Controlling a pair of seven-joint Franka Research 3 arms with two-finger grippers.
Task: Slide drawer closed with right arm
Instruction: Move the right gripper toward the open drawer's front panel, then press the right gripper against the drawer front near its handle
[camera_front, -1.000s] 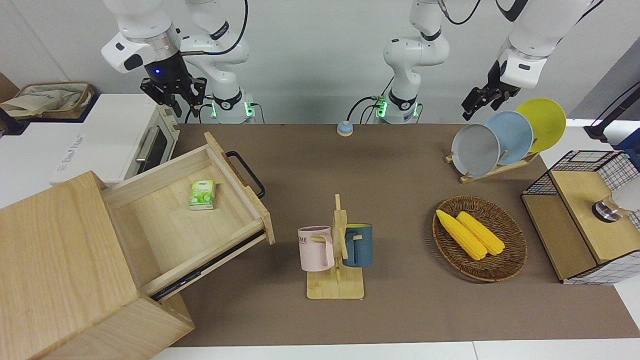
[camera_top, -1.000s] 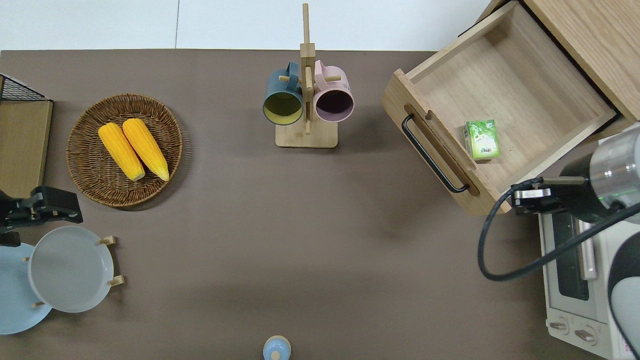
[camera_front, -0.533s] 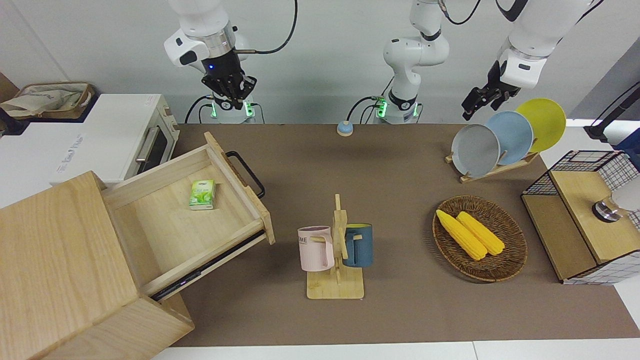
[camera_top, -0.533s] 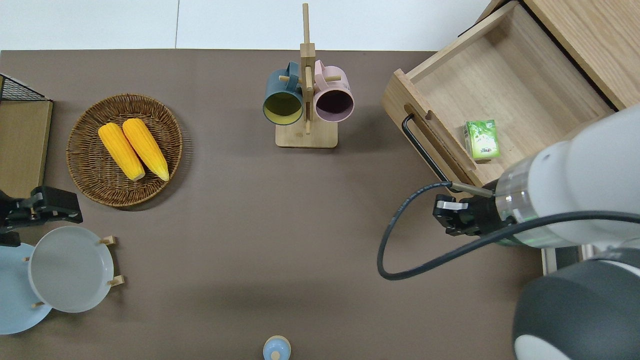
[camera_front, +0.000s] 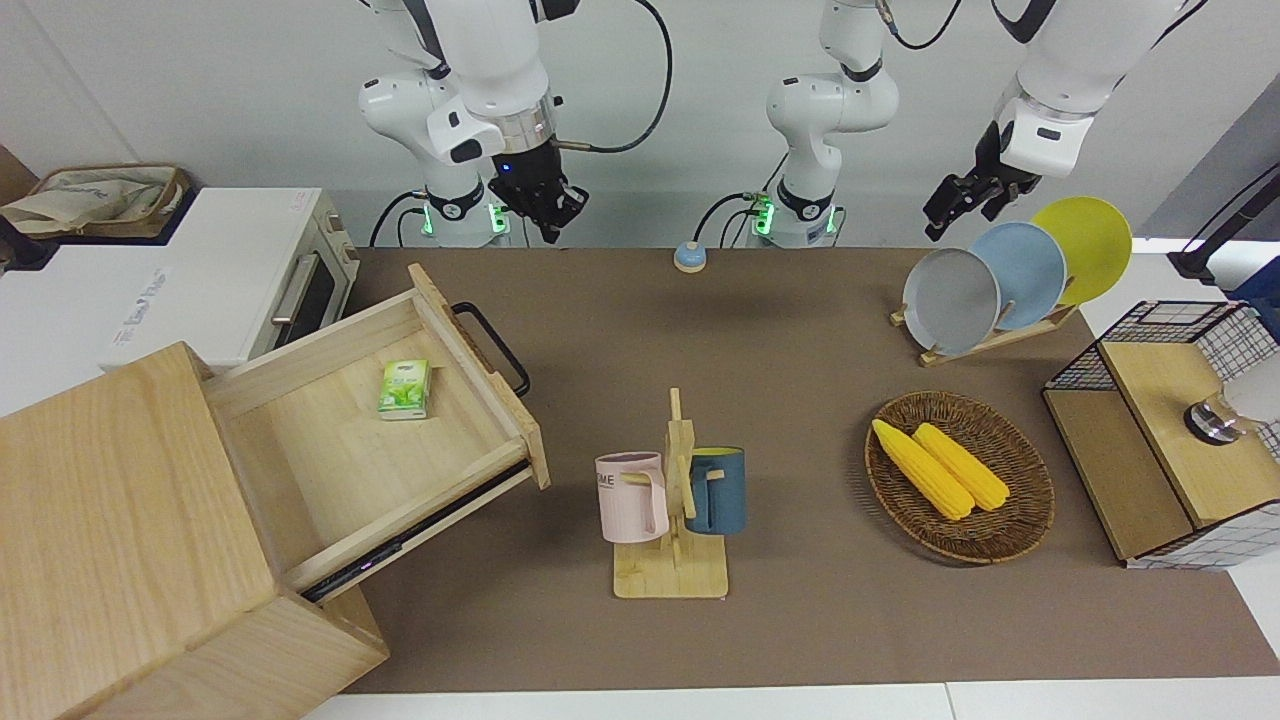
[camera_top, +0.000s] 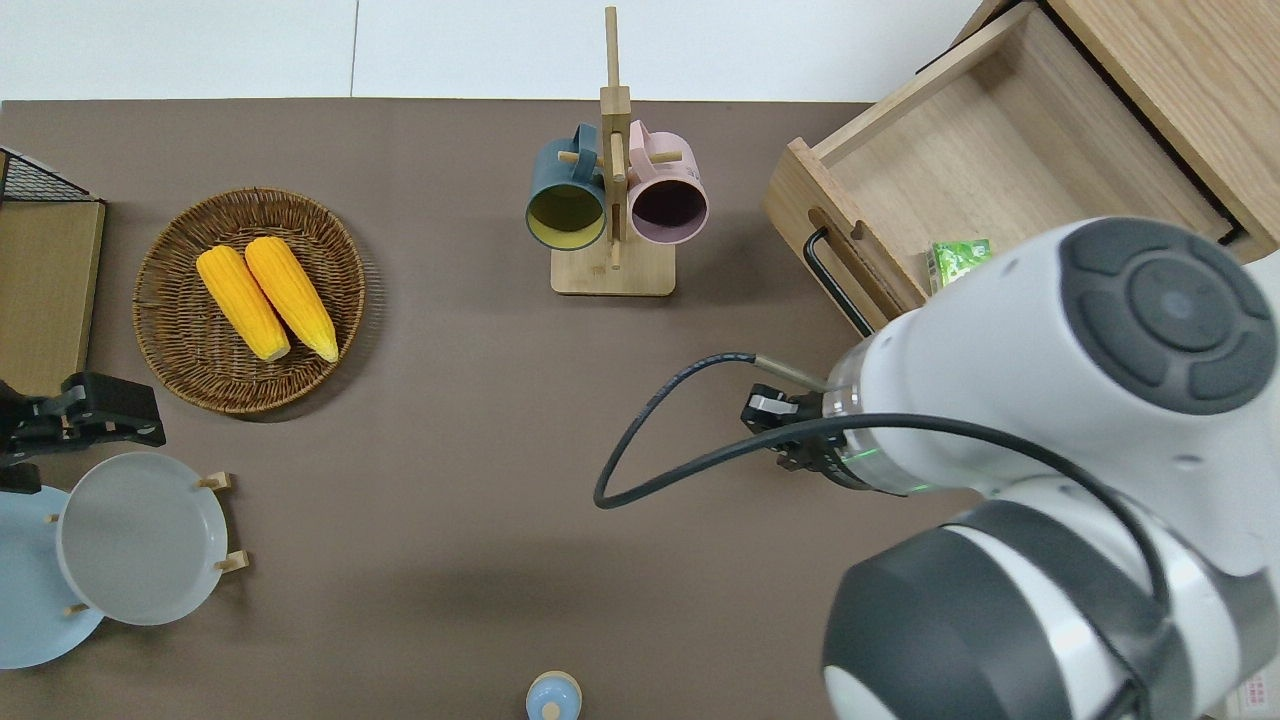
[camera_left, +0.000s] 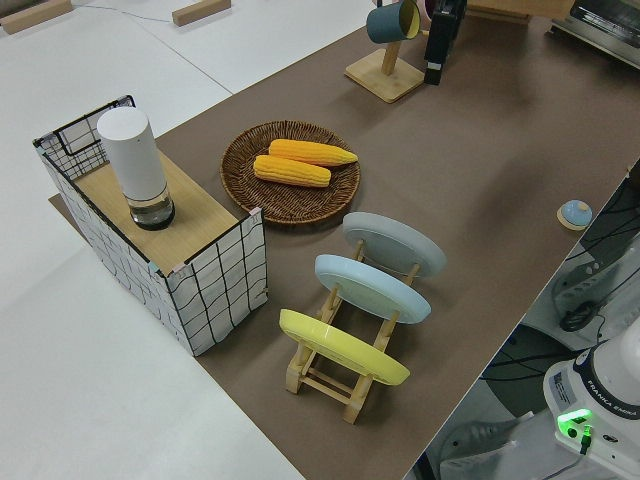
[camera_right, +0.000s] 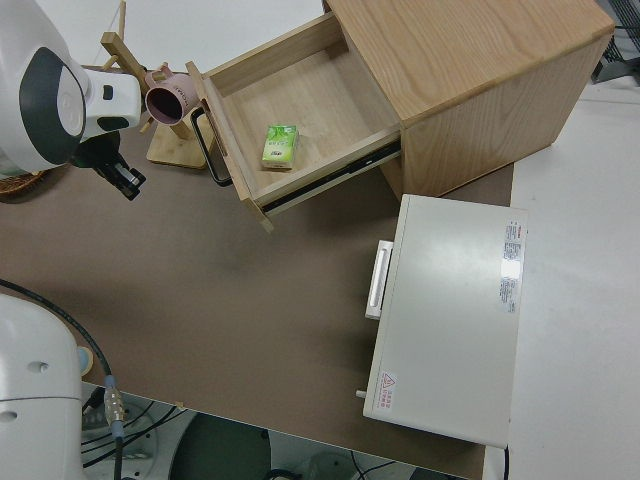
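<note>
- Front view: your drawer (camera_front: 380, 440) stands pulled out of the cabinet (camera_front: 120, 540) at the right arm's end of the table, a green packet (camera_front: 404, 388) inside; the right gripper (camera_front: 545, 215) hangs apart from it, and you cannot tell how its fingers stand
- Overhead view: your right gripper (camera_top: 785, 440) is over bare table beside the drawer's black handle (camera_top: 835, 285), not touching
- The left arm is parked

Drawer (camera_top: 1010, 160) pulled out of cabinet (camera_top: 1180, 90), green carton (camera_top: 958, 258) inside. Right end effector (camera_top: 775, 425) over bare table (camera_top: 450, 400) near drawer's black handle (camera_top: 835, 285), not touching. Left arm parked.
</note>
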